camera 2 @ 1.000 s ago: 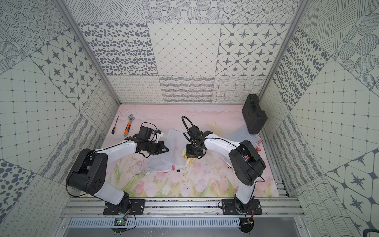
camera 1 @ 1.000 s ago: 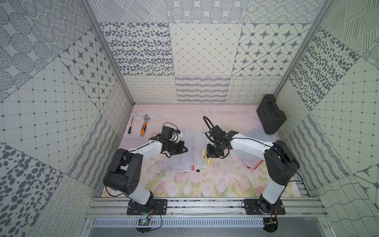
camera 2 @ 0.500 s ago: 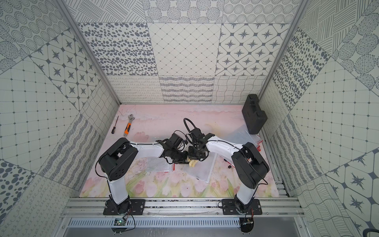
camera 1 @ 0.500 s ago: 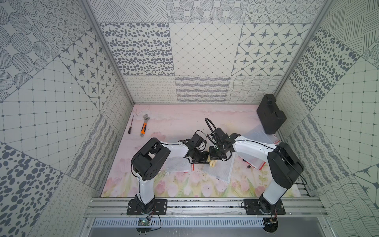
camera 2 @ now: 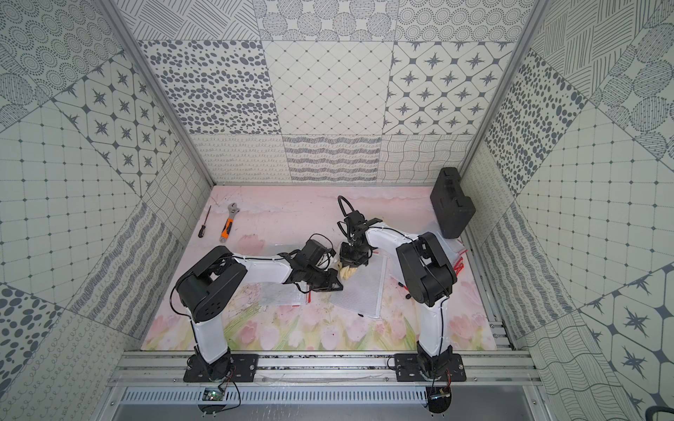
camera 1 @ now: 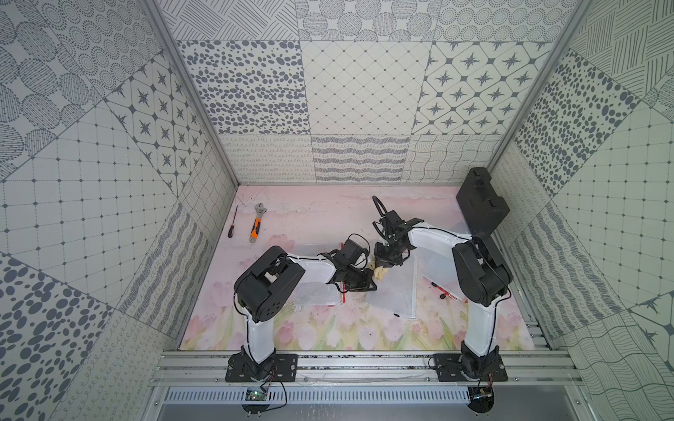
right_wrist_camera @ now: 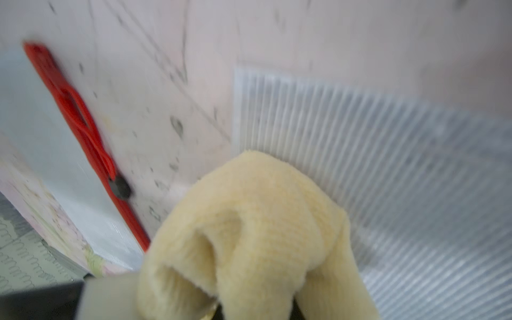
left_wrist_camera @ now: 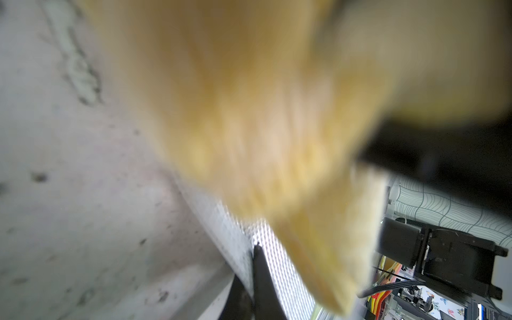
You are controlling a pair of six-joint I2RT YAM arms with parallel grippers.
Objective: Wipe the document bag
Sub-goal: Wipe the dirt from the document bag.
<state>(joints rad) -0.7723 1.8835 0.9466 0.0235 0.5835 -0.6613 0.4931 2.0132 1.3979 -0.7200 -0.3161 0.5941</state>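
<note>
The document bag (camera 1: 395, 291) (camera 2: 361, 289) is a translucent ribbed pouch lying flat on the pink mat in both top views. My left gripper (camera 1: 369, 285) (left_wrist_camera: 253, 279) is shut on the bag's left edge, its dark fingers pinching the mesh (left_wrist_camera: 279, 266). A pale yellow cloth (camera 1: 380, 271) (right_wrist_camera: 249, 235) hangs bunched in my right gripper (camera 1: 387, 259), which is shut on it and holds it on the bag's far left corner (right_wrist_camera: 360, 155). The cloth hides the right fingertips and fills most of the left wrist view (left_wrist_camera: 263, 124).
A second flat bag (camera 1: 317, 296) lies under my left forearm. More bags with red zips (camera 1: 443, 269) (right_wrist_camera: 83, 124) lie at the right. A black case (camera 1: 481, 207) stands in the back right corner. A wrench (camera 1: 257, 226) and a screwdriver (camera 1: 232, 226) lie at the back left.
My left arm has swung from the left to the middle, dragging the document bag rightward and nearer the front. The right gripper with the cloth has stayed on it.
</note>
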